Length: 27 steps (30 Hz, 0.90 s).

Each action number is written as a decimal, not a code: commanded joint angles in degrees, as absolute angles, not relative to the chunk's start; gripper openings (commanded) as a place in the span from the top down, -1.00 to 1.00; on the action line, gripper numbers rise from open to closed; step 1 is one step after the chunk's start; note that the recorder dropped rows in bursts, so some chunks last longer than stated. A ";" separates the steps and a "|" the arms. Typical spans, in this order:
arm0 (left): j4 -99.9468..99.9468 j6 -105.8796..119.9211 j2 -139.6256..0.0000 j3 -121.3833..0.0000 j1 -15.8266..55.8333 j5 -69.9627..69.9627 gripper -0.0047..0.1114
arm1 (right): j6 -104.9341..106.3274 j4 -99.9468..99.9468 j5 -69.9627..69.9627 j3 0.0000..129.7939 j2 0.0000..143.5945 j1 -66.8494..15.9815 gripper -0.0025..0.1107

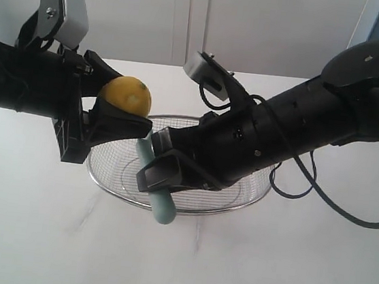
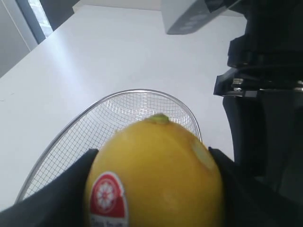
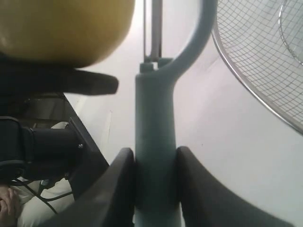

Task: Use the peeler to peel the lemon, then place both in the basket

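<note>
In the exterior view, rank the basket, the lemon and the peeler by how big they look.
1. basket.
2 and 3. lemon and peeler: unsure, since the peeler is partly hidden.

Your peeler (image 1: 163, 207) has its head hidden behind the left gripper (image 1: 127, 100); the right wrist view crops its loop.

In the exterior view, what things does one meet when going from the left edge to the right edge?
left arm → lemon → peeler → right arm. The basket spreads behind the middle ones, so it has no clear place in the order.
</note>
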State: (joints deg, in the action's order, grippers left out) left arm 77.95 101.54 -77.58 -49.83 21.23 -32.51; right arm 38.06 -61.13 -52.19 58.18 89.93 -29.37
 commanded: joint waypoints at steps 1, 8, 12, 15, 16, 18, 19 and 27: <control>79.16 101.25 -76.85 -49.73 21.46 -33.69 0.92 | 38.97 -61.88 -51.72 58.78 89.43 -29.56 0.96; 79.16 101.25 -76.85 -49.73 21.46 -33.57 0.92 | 38.97 -61.77 -51.30 58.78 89.43 -29.56 0.96; 79.16 101.25 -76.85 -49.73 21.46 -33.47 0.92 | 38.97 -61.77 -51.06 58.78 89.43 -29.56 0.96; 79.16 101.25 -76.85 -49.73 21.46 -33.47 0.92 | 38.97 -61.77 -51.06 58.78 89.43 -29.56 0.96; 79.16 101.25 -76.85 -49.73 21.46 -33.47 0.92 | 38.97 -61.77 -51.06 58.78 89.43 -29.56 0.96; 79.16 101.25 -76.85 -49.73 21.46 -33.22 0.92 | 38.97 -61.77 -50.78 58.78 89.21 -29.56 0.96; 79.16 101.25 -76.85 -49.73 21.46 -33.22 0.92 | 38.97 -61.77 -50.70 58.78 89.11 -29.56 0.96; 79.16 101.25 -76.85 -49.73 21.46 -33.10 0.92 | 38.55 -61.75 -50.20 58.78 88.63 -27.99 0.96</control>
